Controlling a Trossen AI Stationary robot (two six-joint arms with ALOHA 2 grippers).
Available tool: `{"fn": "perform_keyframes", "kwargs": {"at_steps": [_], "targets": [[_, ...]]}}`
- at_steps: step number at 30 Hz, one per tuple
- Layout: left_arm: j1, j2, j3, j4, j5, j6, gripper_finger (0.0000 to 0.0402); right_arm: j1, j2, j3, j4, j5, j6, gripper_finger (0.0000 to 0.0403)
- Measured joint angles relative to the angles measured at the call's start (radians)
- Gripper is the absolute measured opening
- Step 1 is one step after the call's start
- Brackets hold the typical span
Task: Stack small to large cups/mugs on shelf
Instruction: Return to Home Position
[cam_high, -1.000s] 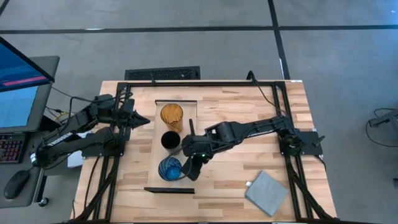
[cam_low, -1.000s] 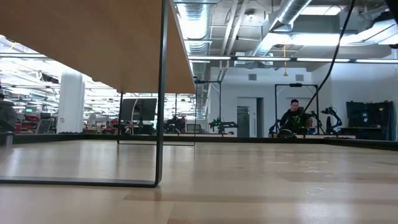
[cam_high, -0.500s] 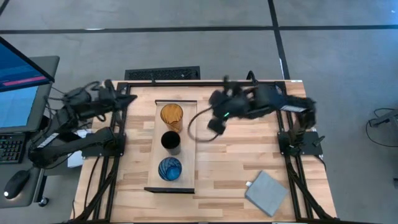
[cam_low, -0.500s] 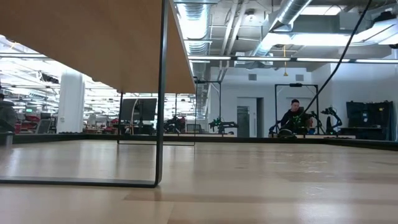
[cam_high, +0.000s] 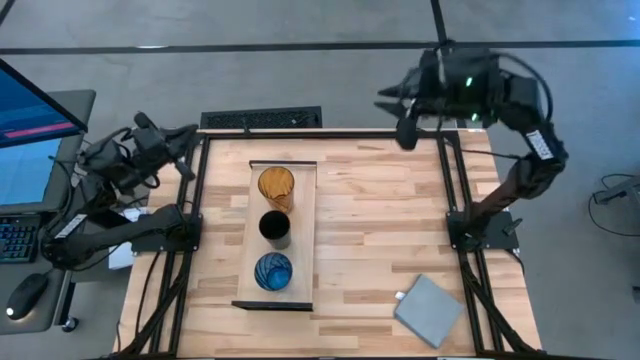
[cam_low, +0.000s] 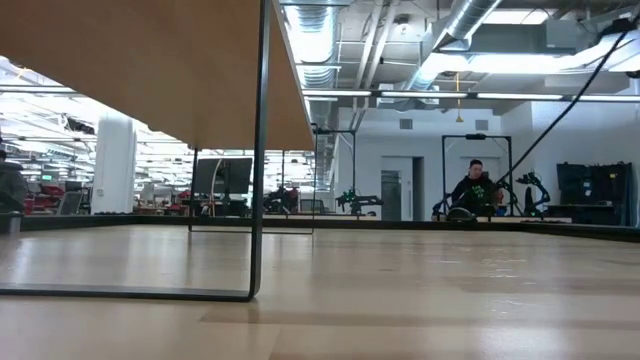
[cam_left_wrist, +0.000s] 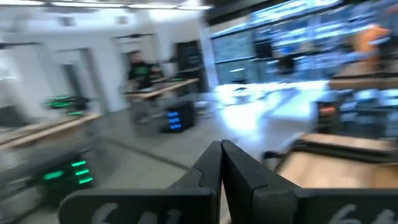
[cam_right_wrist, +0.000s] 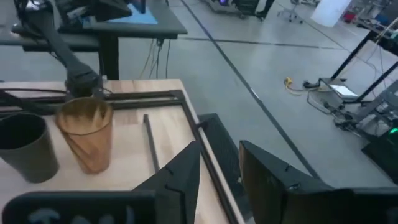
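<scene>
amber cup (cam_high: 276, 186): translucent, upright at the far end of the shelf (cam_high: 303, 250); the right wrist view shows it (cam_right_wrist: 87, 134) just beside the black one.
black cup (cam_high: 273, 226): upright in the middle of the row, between the amber and the blue, close to both.
blue cup (cam_high: 273, 271): translucent, upright at the near end of the board, the last of the three in line.
shelf: long light-wood board with dark frame ends, lying lengthwise on the left half of the slatted table (cam_high: 380, 240); the low view sees only its underside (cam_low: 150, 70) and a thin dark leg.
left gripper (cam_left_wrist: 221, 163): lifted over the table's far left corner, well apart from the cups; jaws pressed together, holding nothing.
right gripper (cam_right_wrist: 221, 149): raised high, apparently just past the table's far edge, well apart from the shelf; jaws parted by a moderate gap, empty.
grey pad (cam_high: 430, 310): flat square at the near right corner.
background: a person (cam_low: 475, 190) sits at a far bench.
</scene>
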Motion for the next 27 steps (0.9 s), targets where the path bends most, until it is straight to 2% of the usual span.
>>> {"fn": "perform_keyframes", "kwargs": {"at_steps": [3,7,12,16,20,23,27], "targets": [[0.000,0.005,0.000,0.004,-0.089,0.042,0.0000,-0.133,-0.013,-0.001,0.013,-0.147,-0.041,0.0134],[0.003,0.011,-0.001,0.037,-0.143,0.122,0.0000,-0.308,-0.008,-0.001,0.000,-0.345,-0.088,0.0134],[0.047,0.055,-0.001,0.079,-0.237,0.146,0.0000,-0.499,0.026,-0.003,0.012,-0.608,-0.145,0.0134],[0.126,0.089,-0.001,0.048,-0.224,0.132,0.0000,-0.626,0.049,-0.024,0.024,-0.768,-0.173,0.0134],[0.224,0.097,-0.002,0.007,-0.117,0.067,0.0000,-0.710,0.017,-0.179,0.099,-0.900,-0.196,0.0134],[0.288,0.095,-0.002,-0.002,-0.018,0.031,0.0000,-0.735,-0.041,-0.360,0.230,-0.901,-0.169,0.0134],[0.349,0.097,-0.002,-0.008,-0.008,-0.026,0.0000,-0.758,-0.163,-0.655,0.485,-0.883,-0.057,0.0134]]}}
